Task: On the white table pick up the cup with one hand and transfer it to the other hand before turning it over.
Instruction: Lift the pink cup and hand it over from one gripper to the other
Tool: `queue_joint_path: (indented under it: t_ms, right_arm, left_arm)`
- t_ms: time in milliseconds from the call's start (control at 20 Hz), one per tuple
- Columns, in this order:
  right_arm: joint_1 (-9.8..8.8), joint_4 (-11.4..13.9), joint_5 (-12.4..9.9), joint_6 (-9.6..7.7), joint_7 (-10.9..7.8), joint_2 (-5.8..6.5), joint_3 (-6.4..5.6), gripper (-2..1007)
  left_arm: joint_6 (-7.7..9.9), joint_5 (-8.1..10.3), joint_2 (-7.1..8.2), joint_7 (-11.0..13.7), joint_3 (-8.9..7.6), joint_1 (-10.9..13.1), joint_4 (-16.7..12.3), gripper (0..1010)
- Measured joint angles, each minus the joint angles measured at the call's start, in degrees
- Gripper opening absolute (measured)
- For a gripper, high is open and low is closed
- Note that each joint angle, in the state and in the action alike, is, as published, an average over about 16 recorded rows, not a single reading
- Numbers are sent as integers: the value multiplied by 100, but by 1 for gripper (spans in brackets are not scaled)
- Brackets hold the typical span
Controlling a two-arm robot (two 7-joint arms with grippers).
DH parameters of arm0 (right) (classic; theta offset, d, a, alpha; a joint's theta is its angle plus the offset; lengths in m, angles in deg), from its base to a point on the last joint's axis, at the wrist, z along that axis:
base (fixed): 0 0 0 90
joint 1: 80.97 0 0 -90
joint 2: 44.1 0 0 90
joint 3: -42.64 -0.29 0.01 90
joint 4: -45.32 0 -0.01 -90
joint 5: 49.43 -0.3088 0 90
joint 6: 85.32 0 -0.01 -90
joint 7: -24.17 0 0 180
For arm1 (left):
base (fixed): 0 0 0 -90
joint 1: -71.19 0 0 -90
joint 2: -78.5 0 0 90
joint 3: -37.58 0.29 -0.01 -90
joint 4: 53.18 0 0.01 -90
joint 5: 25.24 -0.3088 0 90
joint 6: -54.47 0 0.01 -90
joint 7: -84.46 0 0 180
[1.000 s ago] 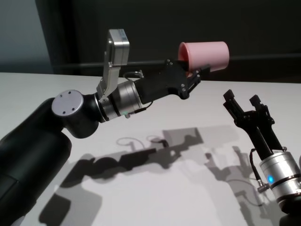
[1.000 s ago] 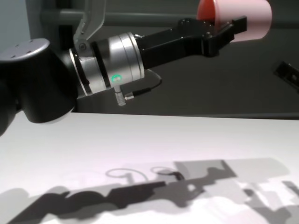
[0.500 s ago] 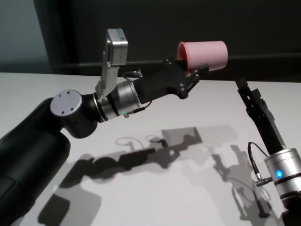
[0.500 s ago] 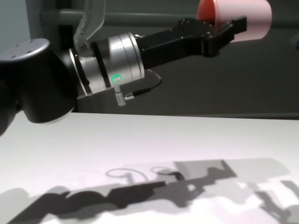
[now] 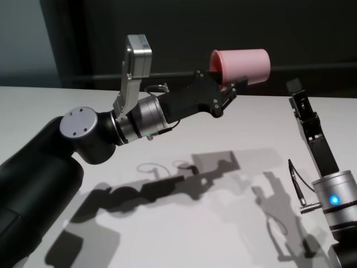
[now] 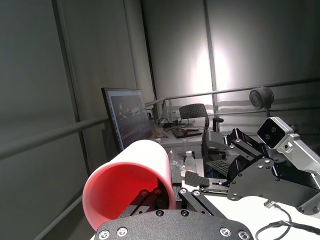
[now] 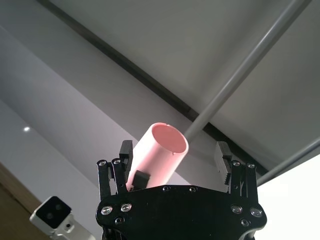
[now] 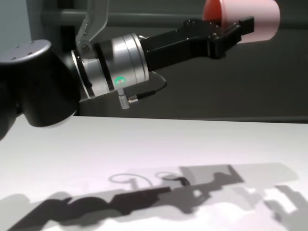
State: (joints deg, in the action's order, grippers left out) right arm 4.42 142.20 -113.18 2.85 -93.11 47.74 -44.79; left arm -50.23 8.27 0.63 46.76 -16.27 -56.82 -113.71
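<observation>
A dark wall with a horizontal rail backs the white desk [image 5: 184, 223], which carries only the arms' shadows. In the head view the left hand [image 5: 227, 94] is raised well above the desk, clamped on the rim end of the cup [image 5: 241, 65]; the cup lies on its side, its base pointing away from that hand toward the right arm. The right hand [image 5: 298, 97] stands upright just beyond the cup's base and lower, not touching it.

The left wrist view looks past the left hand [image 6: 167, 199] into the cup's open mouth [image 6: 127, 190] (a monitor and chair show far behind).

In the right wrist view, the right hand's fingers [image 7: 222, 156] are spread wide, the cup [image 7: 157, 155] framed between them, farther off.

In the chest view the left hand [image 8: 230, 32] grips the cup [image 8: 250, 19] high above the desk [image 8: 144, 149].
</observation>
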Motion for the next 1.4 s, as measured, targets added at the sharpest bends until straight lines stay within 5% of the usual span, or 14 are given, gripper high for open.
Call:
queue_joint_path:
  t_ms: [300,550,1400]
  right_arm:
    - [187,-143,-559,-271,-348,6,77,1002]
    - [352,-327,-808,-378,-498,28,167,1002]
    - [976,-1148,-1038,-245,-571,83,418,1002]
  left_arm:
    - [0,0,0,0,0,0,0,48]
    - [0,0,0,0,0,0,0,48]
    - [0,0,0,0,0,0,0,48]
